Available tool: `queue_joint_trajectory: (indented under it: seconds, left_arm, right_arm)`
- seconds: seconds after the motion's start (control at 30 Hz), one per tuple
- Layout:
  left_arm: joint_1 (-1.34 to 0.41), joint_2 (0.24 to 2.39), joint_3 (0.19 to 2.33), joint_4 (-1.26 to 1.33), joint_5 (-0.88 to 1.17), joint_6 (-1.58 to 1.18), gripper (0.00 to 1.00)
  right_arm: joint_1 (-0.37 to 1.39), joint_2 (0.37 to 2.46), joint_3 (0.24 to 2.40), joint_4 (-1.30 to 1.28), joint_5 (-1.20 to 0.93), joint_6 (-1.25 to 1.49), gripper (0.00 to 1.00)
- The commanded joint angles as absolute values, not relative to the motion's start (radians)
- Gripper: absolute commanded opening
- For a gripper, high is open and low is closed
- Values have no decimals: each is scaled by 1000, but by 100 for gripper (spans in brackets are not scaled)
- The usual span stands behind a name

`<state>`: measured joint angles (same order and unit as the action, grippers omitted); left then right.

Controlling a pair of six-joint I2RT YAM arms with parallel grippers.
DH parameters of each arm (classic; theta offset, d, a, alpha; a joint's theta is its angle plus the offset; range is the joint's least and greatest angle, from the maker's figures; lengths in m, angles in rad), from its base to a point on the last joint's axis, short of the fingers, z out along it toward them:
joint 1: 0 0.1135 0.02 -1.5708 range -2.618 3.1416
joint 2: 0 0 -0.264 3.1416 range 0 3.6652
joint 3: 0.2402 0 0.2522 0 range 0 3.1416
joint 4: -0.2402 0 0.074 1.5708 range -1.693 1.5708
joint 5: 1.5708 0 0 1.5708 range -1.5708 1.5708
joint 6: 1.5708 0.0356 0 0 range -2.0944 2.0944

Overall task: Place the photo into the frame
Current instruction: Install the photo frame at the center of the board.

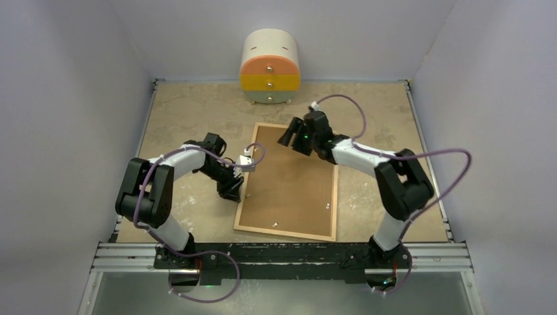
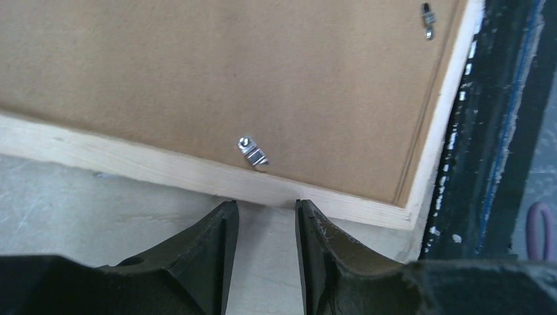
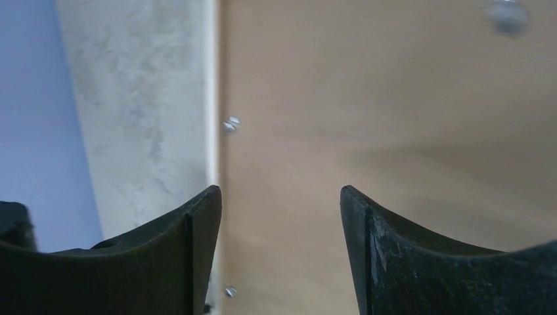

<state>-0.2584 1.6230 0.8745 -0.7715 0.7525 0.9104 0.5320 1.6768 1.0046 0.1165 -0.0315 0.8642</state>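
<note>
The light wooden frame (image 1: pixel 336 197) lies flat mid-table with a plain brown backing board (image 1: pixel 289 184) filling it. The photo is hidden. My left gripper (image 1: pixel 235 191) sits low at the frame's left edge. In the left wrist view its jaws (image 2: pixel 266 205) stand apart, with only bare table between them and the tips at the wood border (image 2: pixel 164 167), close to a small metal clip (image 2: pixel 253 152). My right gripper (image 1: pixel 289 134) hovers over the frame's far end. It is open (image 3: pixel 280 191) above the board (image 3: pixel 368 111), with nothing in it.
A round cream, orange and yellow drawer cabinet (image 1: pixel 270 67) stands at the back wall. Grey walls close in on both sides. The metal rail (image 1: pixel 282 252) carrying the arm bases runs just beyond the frame's near edge. More clips (image 2: pixel 427 20) dot the board's rim.
</note>
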Motion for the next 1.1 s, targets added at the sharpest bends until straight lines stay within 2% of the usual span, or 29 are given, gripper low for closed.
queue_joint_trajectory:
  seconds: [0.0,0.17,0.3,0.57,1.07]
  left_arm:
    - [-245,1649,948,-854,888,994,40]
    - [-92,1712,1064,-716,968,808,52]
    - [-78,1799,1113,-611,985,661,53]
    - [-89,1909,1129,-549,959,582,48]
    - [-143,1937,1090,-526,868,574,40]
  right_arm:
    - [615,1856,1207,165,-138,857,67]
    - [673,1988,1337,175,-158,897,60]
    - [701,2051,1396,174,-155,924,52]
    - [710,2108,1420,183,-118,949,48]
    - [710,2163,1432,207,-130,972,44]
